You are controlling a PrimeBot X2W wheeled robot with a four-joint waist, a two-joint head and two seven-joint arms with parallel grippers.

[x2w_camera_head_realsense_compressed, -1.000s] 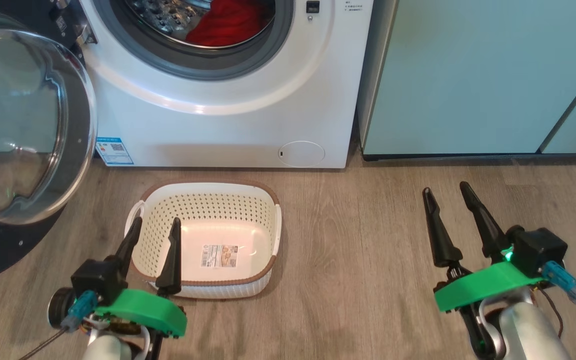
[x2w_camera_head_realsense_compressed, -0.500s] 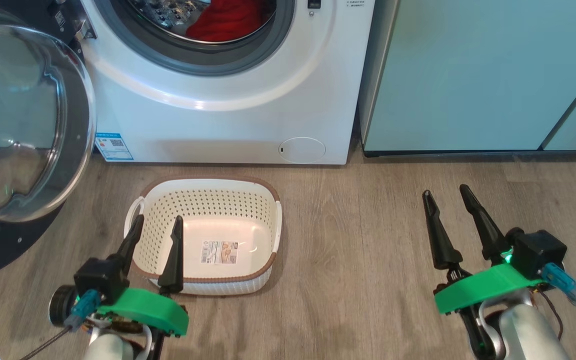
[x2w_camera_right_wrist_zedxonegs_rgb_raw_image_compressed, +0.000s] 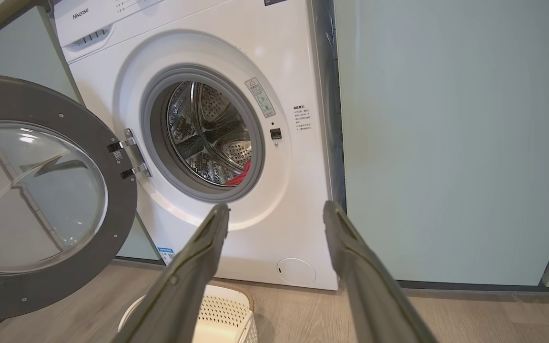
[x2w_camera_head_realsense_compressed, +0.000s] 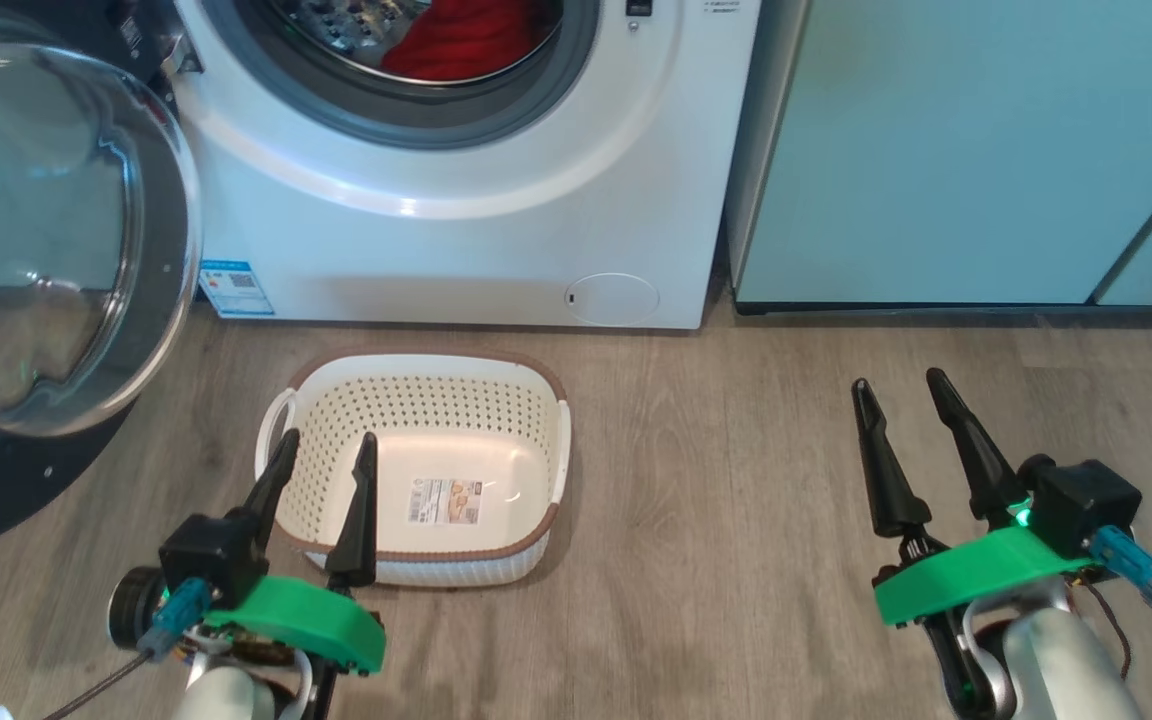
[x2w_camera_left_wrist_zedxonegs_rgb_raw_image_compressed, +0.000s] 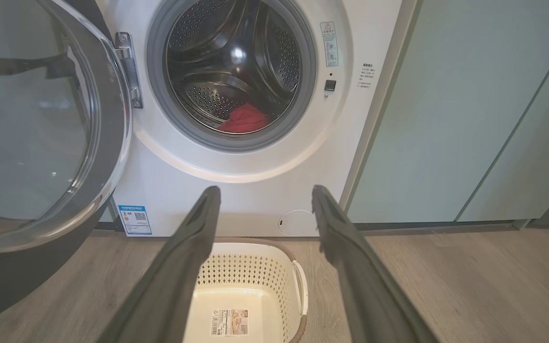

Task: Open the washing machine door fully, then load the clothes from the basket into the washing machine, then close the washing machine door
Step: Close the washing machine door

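At the front of the washing machine (x2w_camera_head_realsense_compressed: 456, 250) the drum (x2w_camera_left_wrist_zedxonegs_rgb_raw_image_compressed: 217, 95) mouth is left uncovered, and the door (x2w_camera_head_realsense_compressed: 46, 240) is seen swung wide on its hinge (x2w_camera_left_wrist_zedxonegs_rgb_raw_image_compressed: 129, 69) to the left of the machine, glass bowl facing outward. Just in front of the machine, on the wooden floor (x2w_camera_head_realsense_compressed: 716, 450), the basket (x2w_camera_head_realsense_compressed: 416, 410) is found empty but for the label (x2w_camera_head_realsense_compressed: 446, 500) on its bottom. The clothes (x2w_camera_head_realsense_compressed: 466, 40) are lodged inside the machine, low in the drum and close behind the grey gasket (x2w_camera_head_realsense_compressed: 416, 125). Loading is therefore judged done, with only the closing of the door left. The left gripper (x2w_camera_head_realsense_compressed: 329, 437) is held over the near edge of the basket, jaws spread wide with nothing between them; the right gripper (x2w_camera_head_realsense_compressed: 896, 380) is held over bare floor to the right of the machine, likewise spread and empty. Trouble could be caused in three ways: red fabric near the gasket could be pinched as the door is swung shut, so that it does not catch; a gripper could be slid off the glossy ring or curved glass by a badly placed push; and the basket could be knocked aside by a left arm swept low toward the door.
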